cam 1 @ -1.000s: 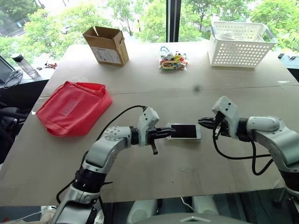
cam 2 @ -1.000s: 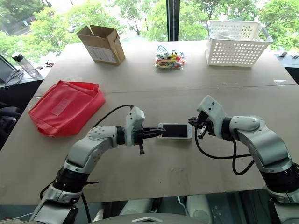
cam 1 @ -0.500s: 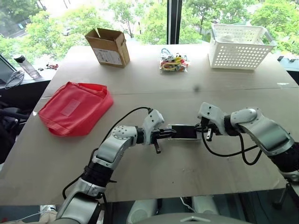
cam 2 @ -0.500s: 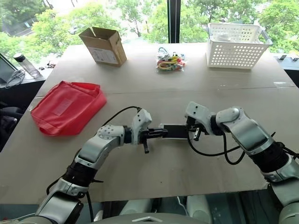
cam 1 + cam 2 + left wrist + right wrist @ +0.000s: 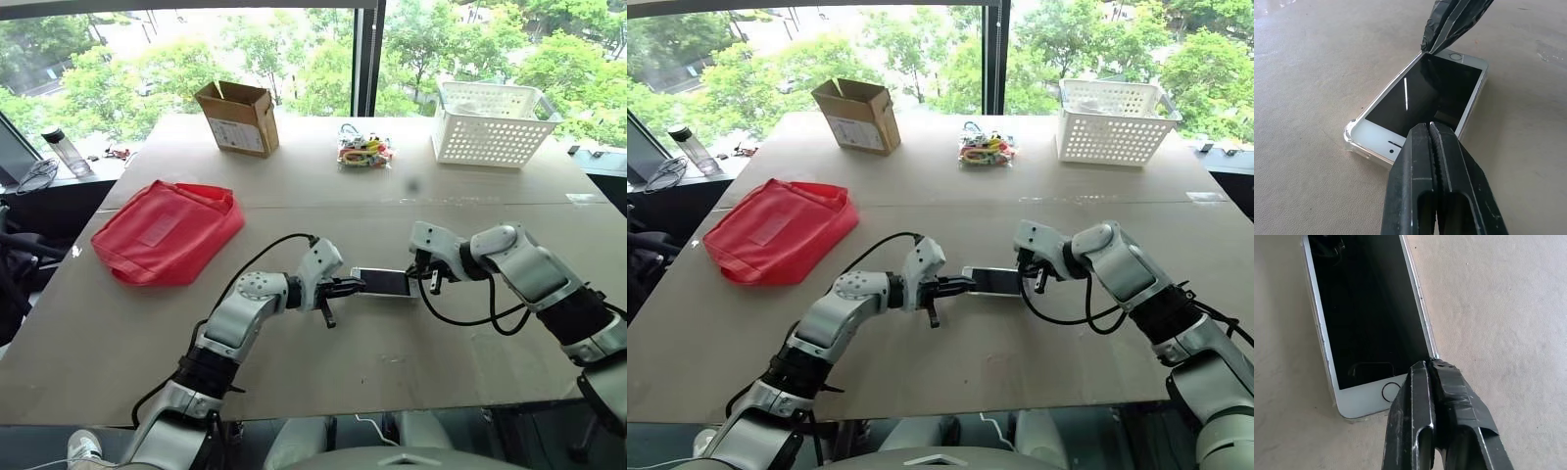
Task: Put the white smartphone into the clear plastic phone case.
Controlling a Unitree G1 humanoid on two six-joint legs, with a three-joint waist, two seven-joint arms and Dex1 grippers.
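white smartphone point(image 5: 1422, 100) seated in clear plastic phone case point(image 5: 1352, 139) on desk point(image 5: 392, 372); pressed by closed left hand point(image 5: 353, 286) at 9 o'clock, closed right hand point(image 5: 419, 271) at 3, likely seating corners.

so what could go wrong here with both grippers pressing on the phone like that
The white smartphone sits in the clear plastic phone case with one corner looking raised. The shut left gripper and shut right gripper press at opposite ends, so uneven force might tip an end back out. On the smooth table, phone and case could also slide instead of seating.
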